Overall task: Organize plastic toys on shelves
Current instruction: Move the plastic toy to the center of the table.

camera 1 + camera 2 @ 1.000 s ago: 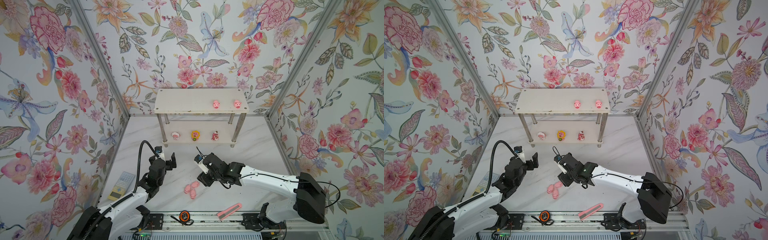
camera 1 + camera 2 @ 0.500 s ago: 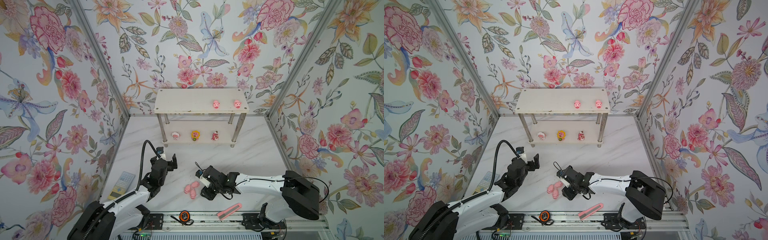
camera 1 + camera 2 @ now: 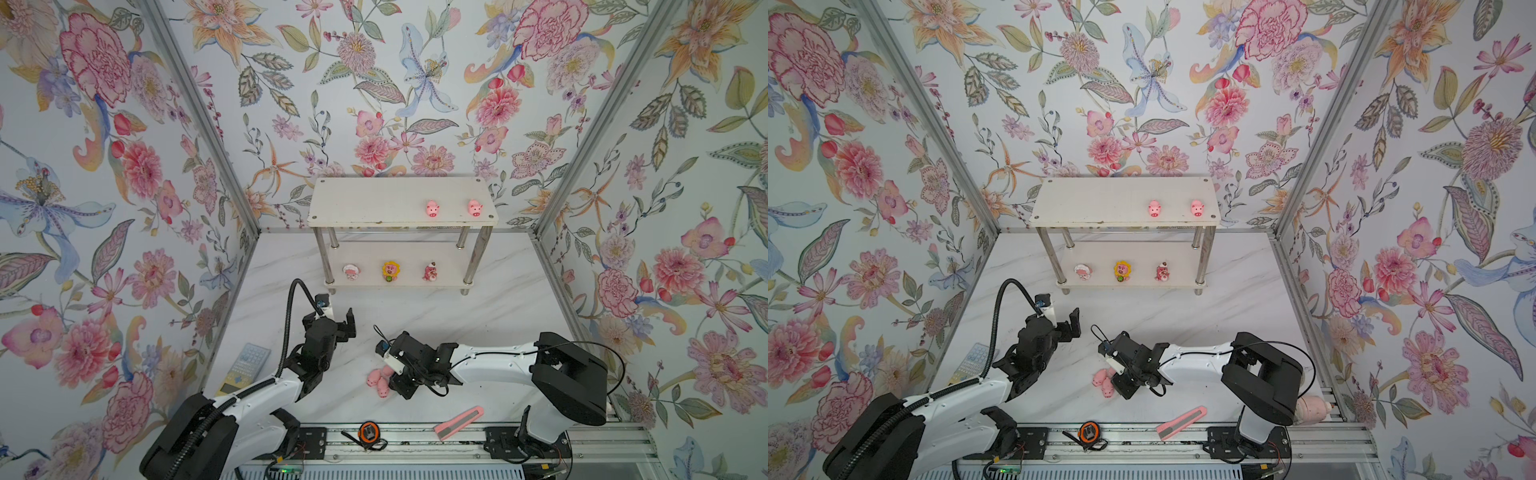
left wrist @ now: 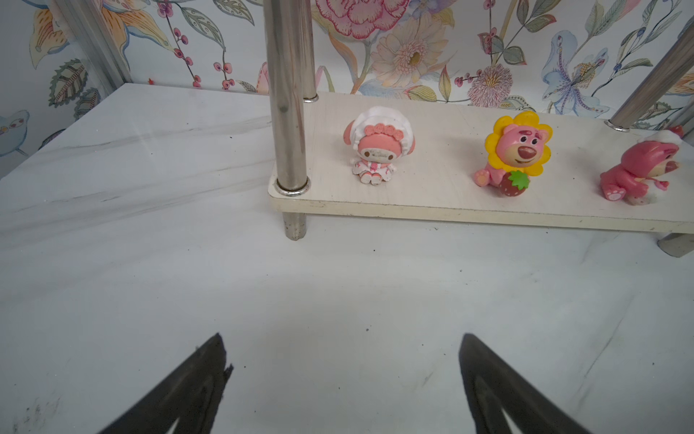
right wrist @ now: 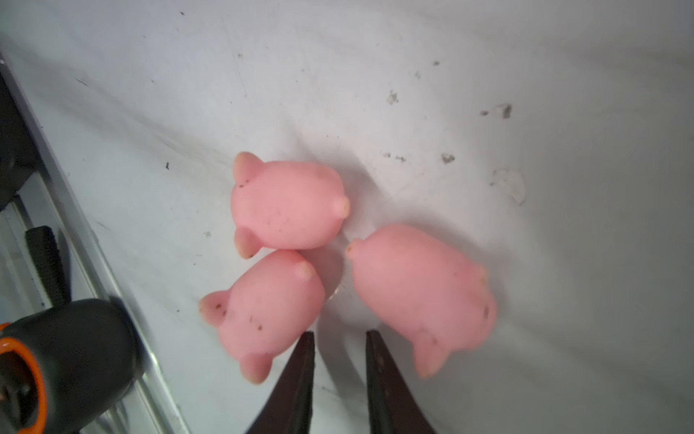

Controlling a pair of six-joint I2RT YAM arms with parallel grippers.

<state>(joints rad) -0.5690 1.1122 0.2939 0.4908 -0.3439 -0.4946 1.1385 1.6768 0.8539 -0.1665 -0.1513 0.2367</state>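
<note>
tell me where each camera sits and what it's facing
Top views: high overhead, looking down at the white two-tier chrome-legged shelf, left arm and right arm.
Left wrist: low, facing the shelf's lower board; open left gripper shows.
Right wrist: above three small pink pig figurines; right gripper shows.
Shared: top views show those pigs.

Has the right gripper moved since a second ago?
Yes. In a top view the right gripper came away from the shelves, toward the three loose pigs.

We are counting five tiny pink plastic pigs (image 3: 432,209), three small pink character figurines (image 3: 390,271) and one white two-tier rack (image 3: 374,203).
</note>
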